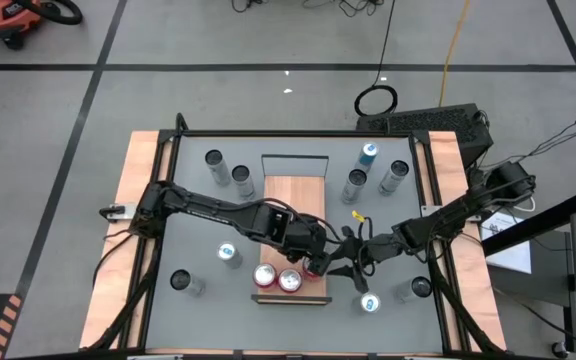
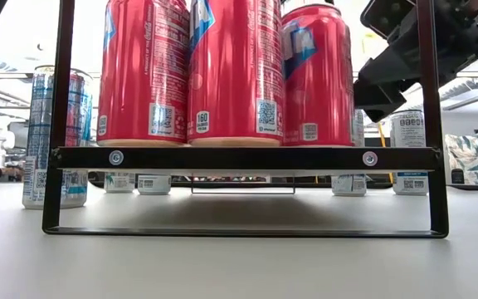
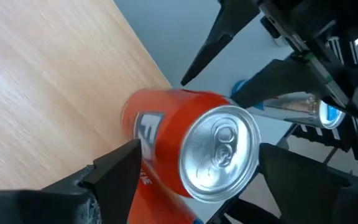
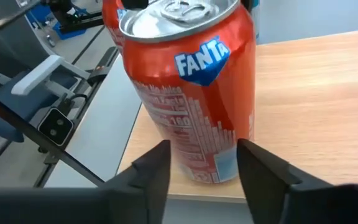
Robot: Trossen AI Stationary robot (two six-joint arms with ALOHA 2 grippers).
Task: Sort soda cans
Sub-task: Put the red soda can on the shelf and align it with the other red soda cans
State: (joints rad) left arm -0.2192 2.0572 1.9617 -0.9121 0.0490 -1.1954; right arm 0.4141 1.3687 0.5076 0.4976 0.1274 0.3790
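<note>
Grey tabletop below, both my arms meet at the wooden shelf: my left hand spread around one red can, my right hand beside it.

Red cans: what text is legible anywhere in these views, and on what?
"FANTA": on the blue badge of the red can in front of the right gripper jaws.
"100": in the white print on that same can.
"160": on the middle red can on the rack, low view.
Barcodes, QR squares and small print on all cans: too small to read.
</note>
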